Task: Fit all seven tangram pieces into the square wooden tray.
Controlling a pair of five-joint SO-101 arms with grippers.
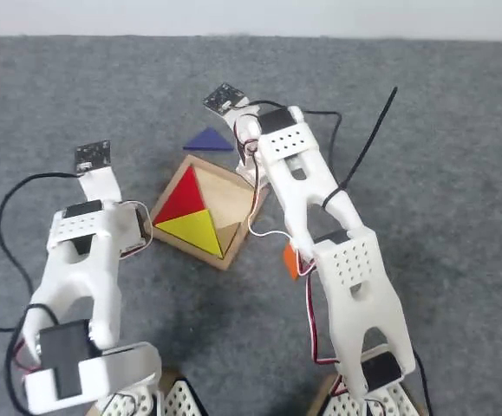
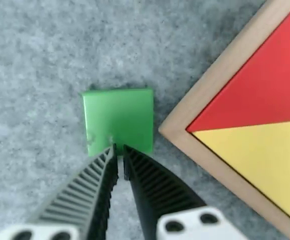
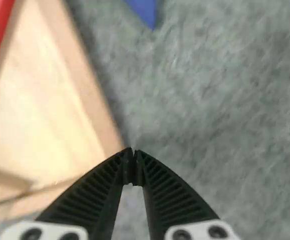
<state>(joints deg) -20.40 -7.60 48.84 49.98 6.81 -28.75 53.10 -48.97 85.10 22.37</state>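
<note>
Two claws hang over the grey carpet, one at each side of the square wooden tray, which sits cornerwise between the arms.

The left claw has its jaws drawn together to a thin slit, with nothing gripped between them. Its tips sit right at the near edge of the green square, which lies flat on the carpet just ahead of the claw. Beside the square, still ahead of the claw and off to one side, a corner of the tray points toward it; square and tray are close but apart. Inside that corner lie the red triangle and the yellow triangle, meeting along one straight seam. From above they fill the half of the tray nearer the left claw, and the other half is bare wood except for a small tan triangle beside the yellow one.

The right claw is pressed closed too, tip against tip, and grips nothing. It hovers over the carpet just beside the tray's outer rim. Farther ahead of its tips lies the blue triangle, on the carpet beyond the tray's far corner. Well behind this claw, an orange piece peeks out from under the right arm.
</note>
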